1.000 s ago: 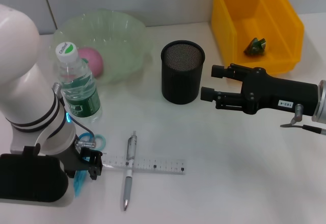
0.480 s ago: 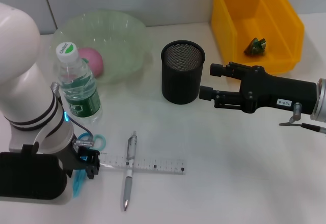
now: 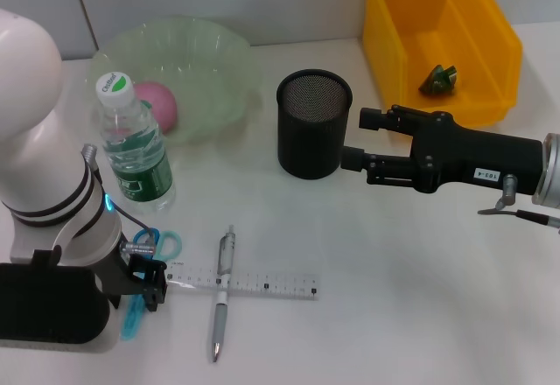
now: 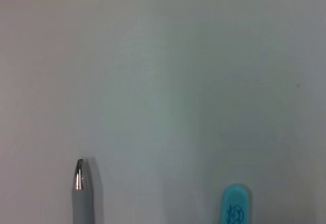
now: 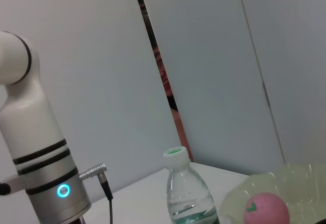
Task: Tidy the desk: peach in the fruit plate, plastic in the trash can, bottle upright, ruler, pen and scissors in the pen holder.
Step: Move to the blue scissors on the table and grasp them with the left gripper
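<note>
Hiding the middle of the scissors, left gripper jaws unreadable, right gripper jaws parted, empty

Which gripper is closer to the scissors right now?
Left. The left gripper sits right at the blue scissors by the ruler's end; the right gripper hovers beside the pen holder, well across the desk.

Pink peach, yellow bin, blk mesh holder
</note>
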Available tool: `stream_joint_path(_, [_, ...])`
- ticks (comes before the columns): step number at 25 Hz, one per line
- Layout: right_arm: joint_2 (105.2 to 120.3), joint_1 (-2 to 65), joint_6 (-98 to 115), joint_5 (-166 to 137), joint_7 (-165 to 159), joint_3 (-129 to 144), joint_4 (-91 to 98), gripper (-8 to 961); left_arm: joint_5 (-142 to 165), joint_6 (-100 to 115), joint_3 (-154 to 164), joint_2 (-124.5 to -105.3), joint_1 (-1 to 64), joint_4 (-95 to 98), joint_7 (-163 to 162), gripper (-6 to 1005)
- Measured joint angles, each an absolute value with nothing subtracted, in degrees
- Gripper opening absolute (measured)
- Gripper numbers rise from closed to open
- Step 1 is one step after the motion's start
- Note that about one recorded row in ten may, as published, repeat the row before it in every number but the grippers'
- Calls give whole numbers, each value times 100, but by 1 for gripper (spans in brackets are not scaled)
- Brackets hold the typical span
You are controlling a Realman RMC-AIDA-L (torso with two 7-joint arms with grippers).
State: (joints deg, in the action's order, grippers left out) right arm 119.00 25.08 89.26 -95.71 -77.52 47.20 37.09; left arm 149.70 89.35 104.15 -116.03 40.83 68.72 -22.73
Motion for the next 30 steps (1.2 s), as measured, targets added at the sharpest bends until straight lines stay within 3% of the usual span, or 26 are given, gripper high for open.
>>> stream_joint_path(18, [11900,2504,8930,-9571,-7776,4719,3745,824,14940,8957,10450,-11601,4092,6888,-2183,418])
stream_joint_path(23, [11900,2490,8992,-9557,-7786,4720,3755,825,14891,8965,10451,-11605,4100,6851,-2181,254])
stream_joint_path(30, [11900,2495,9010,-9546,-7787,4719,3762,824,14862,8953,10421,-11610,4096,6871,-2222,234])
